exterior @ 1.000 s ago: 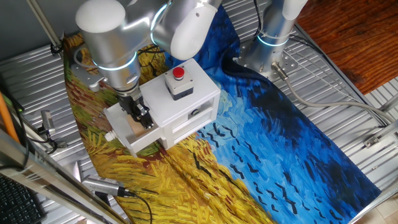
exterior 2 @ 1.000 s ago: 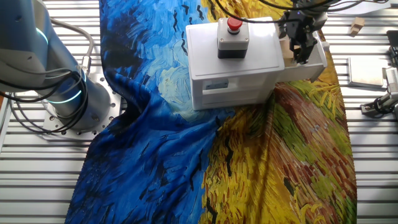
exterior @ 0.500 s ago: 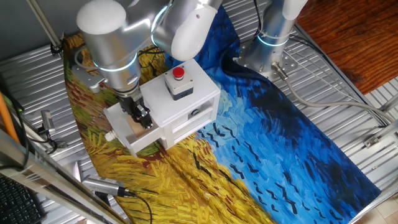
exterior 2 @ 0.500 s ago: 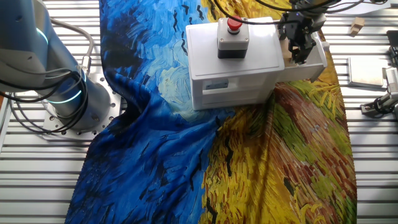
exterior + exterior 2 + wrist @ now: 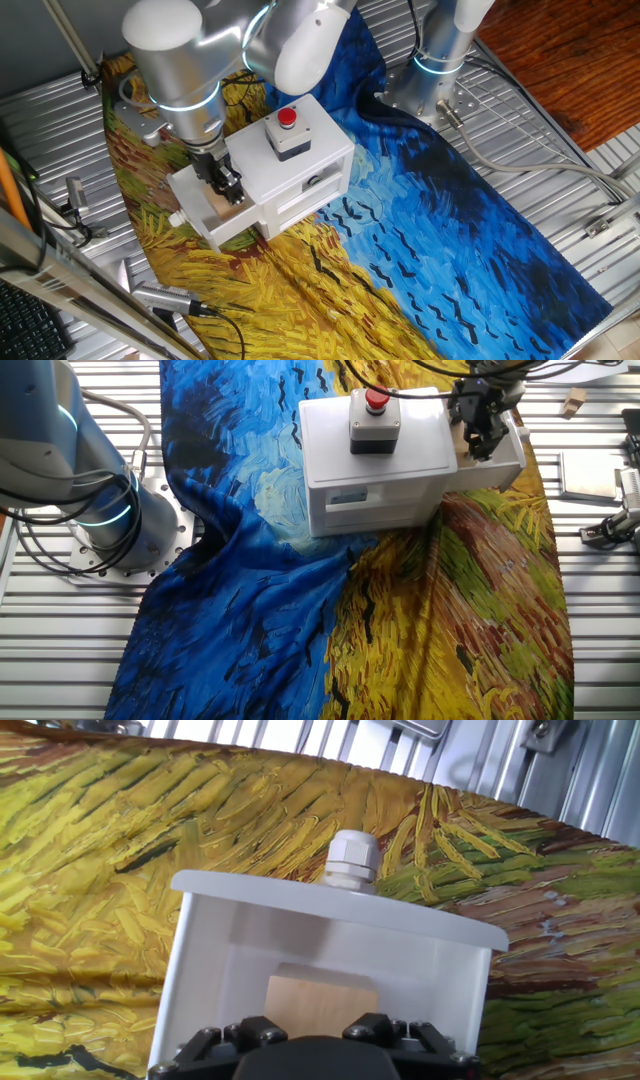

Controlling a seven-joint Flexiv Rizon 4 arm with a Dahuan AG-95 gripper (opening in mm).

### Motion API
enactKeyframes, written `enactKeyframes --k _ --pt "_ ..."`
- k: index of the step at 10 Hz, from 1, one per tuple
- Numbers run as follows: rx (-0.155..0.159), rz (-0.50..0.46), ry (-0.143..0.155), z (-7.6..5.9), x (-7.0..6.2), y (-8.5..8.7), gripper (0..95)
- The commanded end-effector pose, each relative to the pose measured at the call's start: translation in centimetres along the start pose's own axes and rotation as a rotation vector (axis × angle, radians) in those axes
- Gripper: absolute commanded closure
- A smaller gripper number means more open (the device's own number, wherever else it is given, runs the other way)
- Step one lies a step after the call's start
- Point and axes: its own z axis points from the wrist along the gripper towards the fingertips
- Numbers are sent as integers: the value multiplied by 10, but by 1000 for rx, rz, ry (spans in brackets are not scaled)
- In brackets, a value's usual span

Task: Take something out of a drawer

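Observation:
The white box (image 5: 300, 160) with the red button (image 5: 287, 118) stands on the painted cloth, and its white drawer (image 5: 192, 196) is pulled out to the left, knob (image 5: 177, 217) outward. The tan wooden block (image 5: 222, 203) lies in the drawer. My gripper (image 5: 228, 188) reaches down into the drawer with its fingers open above the block. In the other fixed view the gripper (image 5: 480, 440) is inside the drawer (image 5: 505, 460) beside the box (image 5: 380, 470). The hand view shows the block (image 5: 320, 998) below my fingers (image 5: 265, 1032), with the drawer wall (image 5: 330, 910) and knob (image 5: 350, 860) beyond.
The blue and yellow painted cloth (image 5: 420, 230) covers the table. A second arm's base (image 5: 440, 70) stands behind the box. Metal tools (image 5: 170, 298) lie at the cloth's left edge. Another small wooden block (image 5: 572, 402) and a white plate (image 5: 590, 472) lie off the cloth.

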Motion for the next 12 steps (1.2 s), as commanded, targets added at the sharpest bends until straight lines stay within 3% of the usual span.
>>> enactKeyframes --k 1,9,12 --pt "-3 -6 3 -7 -3 1 950" --pt "-1 -27 32 -46 -16 4 950" --pt "-4 -70 50 -67 -19 -1 950"
